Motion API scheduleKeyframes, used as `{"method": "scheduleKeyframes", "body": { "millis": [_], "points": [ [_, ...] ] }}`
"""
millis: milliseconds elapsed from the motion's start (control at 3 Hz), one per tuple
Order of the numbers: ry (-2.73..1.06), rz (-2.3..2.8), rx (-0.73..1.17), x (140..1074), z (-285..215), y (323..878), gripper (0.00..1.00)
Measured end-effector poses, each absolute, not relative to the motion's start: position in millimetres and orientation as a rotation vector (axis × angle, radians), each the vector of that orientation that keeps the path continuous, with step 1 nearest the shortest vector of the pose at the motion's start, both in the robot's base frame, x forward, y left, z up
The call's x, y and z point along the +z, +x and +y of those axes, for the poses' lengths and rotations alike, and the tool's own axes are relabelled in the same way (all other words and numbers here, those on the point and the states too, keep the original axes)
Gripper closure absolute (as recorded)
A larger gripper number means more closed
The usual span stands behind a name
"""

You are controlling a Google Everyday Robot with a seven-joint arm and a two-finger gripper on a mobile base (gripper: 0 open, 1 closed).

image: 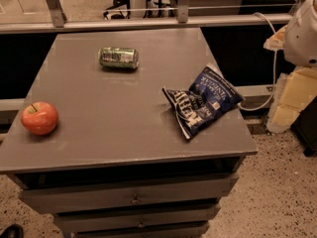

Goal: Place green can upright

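The green can (119, 58) lies on its side on the far middle of the grey cabinet top (124, 128), its long axis running left to right. It is shiny green with pale lettering and silver ends. My gripper is in view at the upper right edge, off the side of the cabinet and well away from the can.
A red apple (39, 118) sits near the left front edge. A crumpled blue chip bag (200, 103) lies at the right. Drawers run below the top. A metal rail (148, 24) crosses behind the cabinet. Speckled floor lies to the right.
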State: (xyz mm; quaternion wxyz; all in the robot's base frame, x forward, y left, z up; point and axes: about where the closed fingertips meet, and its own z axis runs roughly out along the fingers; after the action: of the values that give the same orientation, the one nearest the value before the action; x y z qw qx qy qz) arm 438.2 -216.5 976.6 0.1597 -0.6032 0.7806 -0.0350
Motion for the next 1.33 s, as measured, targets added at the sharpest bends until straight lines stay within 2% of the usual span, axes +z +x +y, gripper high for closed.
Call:
{"method": "scheduleKeyframes", "body": {
  "millis": [667,1000,1333],
  "points": [
    [-1.73,2.154,-0.058,975.2,-181.8,460.0,0.0],
    [-1.729,2.078,-0.01,970.2,-125.3,494.5,0.0],
    [-1.72,2.07,-0.004,971.4,-123.1,497.2,0.0]
  ]
}}
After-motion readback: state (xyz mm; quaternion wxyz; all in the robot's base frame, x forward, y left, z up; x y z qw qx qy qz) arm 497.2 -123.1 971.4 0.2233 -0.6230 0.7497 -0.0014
